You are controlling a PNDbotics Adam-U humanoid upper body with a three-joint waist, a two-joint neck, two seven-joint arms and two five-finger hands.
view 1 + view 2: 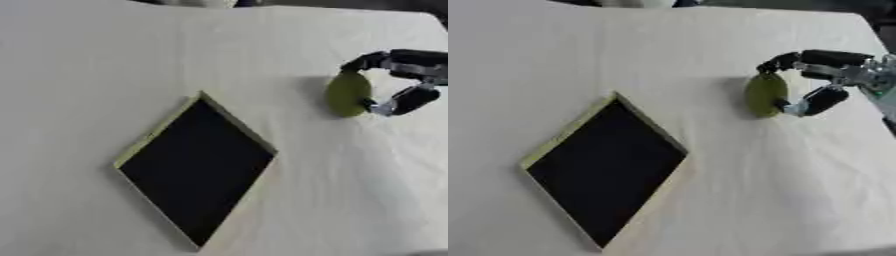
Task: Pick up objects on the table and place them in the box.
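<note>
The right hand [820, 75] reaches in from the right edge over the pale cloth-covered table [105, 60], its black fingers [785, 61] curled over the top of a round olive-green object [348, 94] while the thumb [820, 101] comes in from below — the object is pinched between them at its upper and lower right edges. The hand is partly closed, with an open arc of space between fingers and thumb on the side away from the object. The green object looks round like a ball, and a soft shadow lies on the cloth just to its left; whether its lower edge touches the table cannot be told. The box [149, 137] — shallow, with a light wooden rim and a dark interior — lies turned like a diamond left of centre, well apart from the hand.
</note>
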